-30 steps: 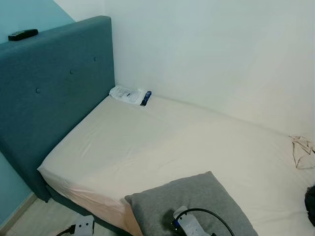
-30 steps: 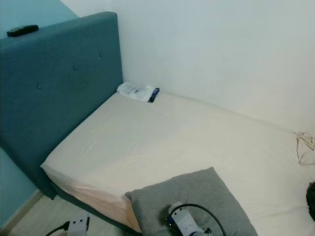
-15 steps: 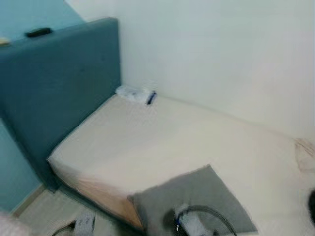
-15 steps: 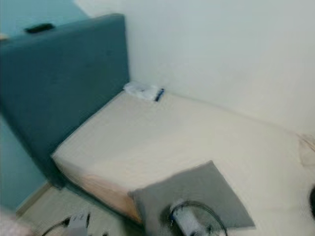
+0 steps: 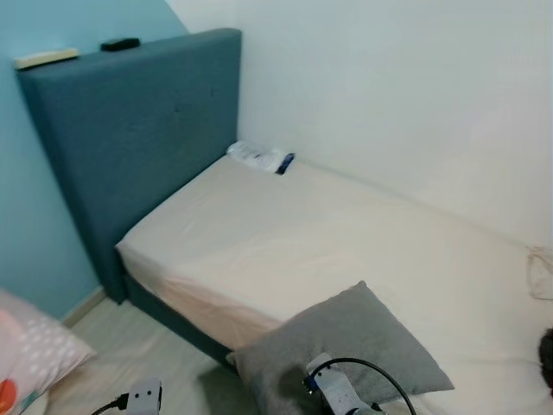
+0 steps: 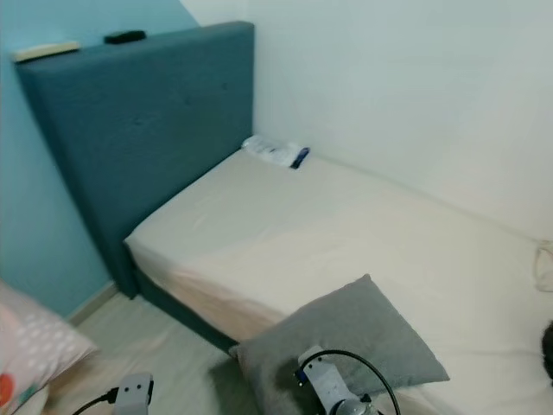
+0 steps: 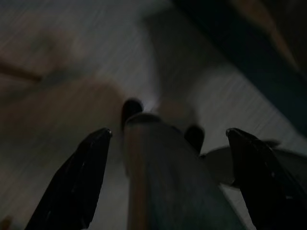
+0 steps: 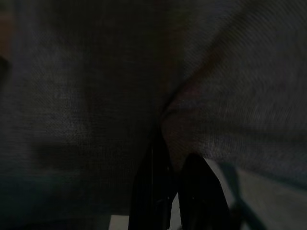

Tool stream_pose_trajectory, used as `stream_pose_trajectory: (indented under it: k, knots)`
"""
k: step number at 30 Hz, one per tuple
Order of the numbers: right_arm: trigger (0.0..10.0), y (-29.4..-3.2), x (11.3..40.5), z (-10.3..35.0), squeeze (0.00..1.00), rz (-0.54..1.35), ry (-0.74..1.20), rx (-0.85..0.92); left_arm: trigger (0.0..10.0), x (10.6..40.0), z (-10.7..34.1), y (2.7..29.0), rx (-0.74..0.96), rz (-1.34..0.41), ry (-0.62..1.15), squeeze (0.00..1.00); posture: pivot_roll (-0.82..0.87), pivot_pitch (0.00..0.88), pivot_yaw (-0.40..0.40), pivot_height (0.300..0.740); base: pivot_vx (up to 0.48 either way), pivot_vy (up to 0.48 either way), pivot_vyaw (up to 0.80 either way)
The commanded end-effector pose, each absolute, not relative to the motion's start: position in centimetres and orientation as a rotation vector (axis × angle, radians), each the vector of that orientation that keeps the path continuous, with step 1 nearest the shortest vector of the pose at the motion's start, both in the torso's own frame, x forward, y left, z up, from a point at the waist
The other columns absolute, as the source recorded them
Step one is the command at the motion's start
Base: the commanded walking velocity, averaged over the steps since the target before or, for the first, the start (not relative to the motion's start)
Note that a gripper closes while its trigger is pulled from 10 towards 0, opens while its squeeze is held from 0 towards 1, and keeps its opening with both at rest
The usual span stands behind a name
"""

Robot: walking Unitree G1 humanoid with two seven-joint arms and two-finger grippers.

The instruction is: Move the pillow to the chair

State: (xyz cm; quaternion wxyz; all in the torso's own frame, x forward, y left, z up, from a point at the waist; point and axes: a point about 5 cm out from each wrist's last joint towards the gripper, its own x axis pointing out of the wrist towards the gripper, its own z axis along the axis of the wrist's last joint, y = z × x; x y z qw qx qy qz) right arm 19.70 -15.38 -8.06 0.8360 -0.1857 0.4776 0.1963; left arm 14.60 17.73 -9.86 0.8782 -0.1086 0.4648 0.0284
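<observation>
Bed (image 5: 346, 251) w/ 1 grey pillow (image 5: 346, 341), pinched by right tool (image 8: 180, 184).

head stereo looking down at bed (image 5: 285, 251), wrist views close

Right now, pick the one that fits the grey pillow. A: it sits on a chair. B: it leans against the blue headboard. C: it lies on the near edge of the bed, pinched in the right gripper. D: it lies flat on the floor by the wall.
C: the grey pillow overhangs the near edge of the bed, and the right wrist view shows the right gripper closed on its fabric.
</observation>
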Motion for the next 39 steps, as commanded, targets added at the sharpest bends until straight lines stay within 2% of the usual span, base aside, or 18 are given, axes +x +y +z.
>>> stream_pose_trajectory:
  k: [1,15,20,39]
  knots:
    - [10.0,-15.7,19.2,-8.3,0.0,0.412,1.034,-0.381,10.0,14.6,-9.9,17.3,-0.228,0.05,0.974,0.0,0.1,0.0,-0.121,0.74,-0.292,0.0,0.0]
    - [10.0,-15.4,20.1,-7.8,0.0,0.434,1.008,-0.379,10.0,14.6,-9.9,17.2,-0.239,0.056,0.973,0.0,0.1,0.0,-0.135,0.74,-0.232,0.0,0.1]
    - [10.0,-15.4,20.8,-7.4,0.0,0.449,0.989,-0.389,10.0,14.6,-9.9,17.4,-0.242,0.064,0.97,0.0,0.1,0.0,-0.131,0.74,0.0,0.0,0.8]
    - [10.0,-15.0,20.8,-7.4,0.0,0.456,0.986,-0.367,10.0,14.6,-9.9,17.4,-0.256,0.067,0.967,0.0,0.09,0.001,-0.123,0.74,0.0,0.0,0.79]
